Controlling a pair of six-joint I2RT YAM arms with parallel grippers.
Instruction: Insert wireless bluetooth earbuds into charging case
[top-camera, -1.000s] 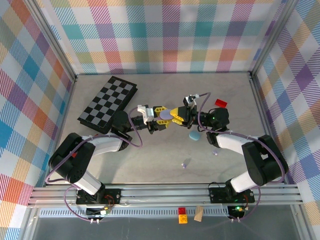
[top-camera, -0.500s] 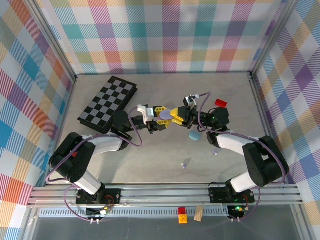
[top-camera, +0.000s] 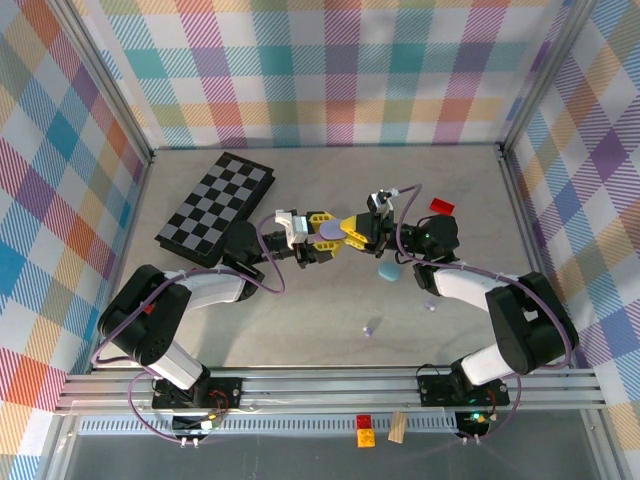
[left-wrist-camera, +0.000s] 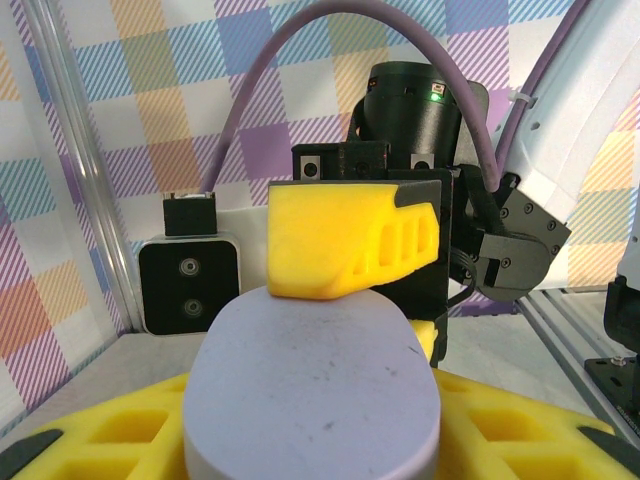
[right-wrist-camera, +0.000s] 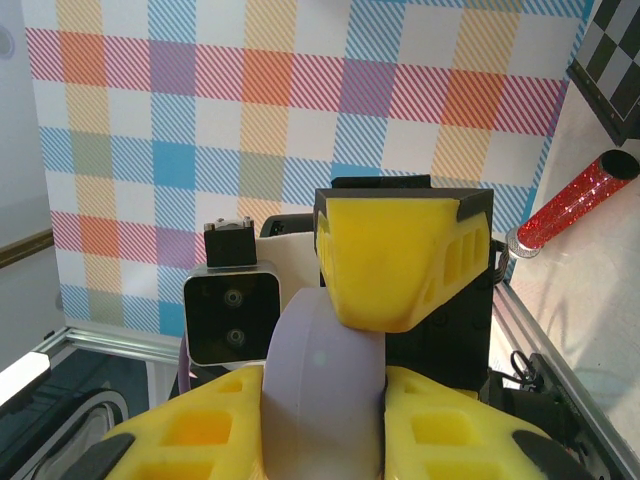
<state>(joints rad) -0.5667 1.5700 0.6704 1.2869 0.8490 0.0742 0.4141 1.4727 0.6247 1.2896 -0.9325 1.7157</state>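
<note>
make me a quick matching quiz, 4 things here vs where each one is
1. lavender case
2. light blue case
3. checkerboard
4. red and yellow blocks

A. far left of the table
B. held between left gripper and right gripper
C. on the near side of the rail
D. resting on the table, right of centre

Pairs: 1-B, 2-D, 3-A, 4-C
</note>
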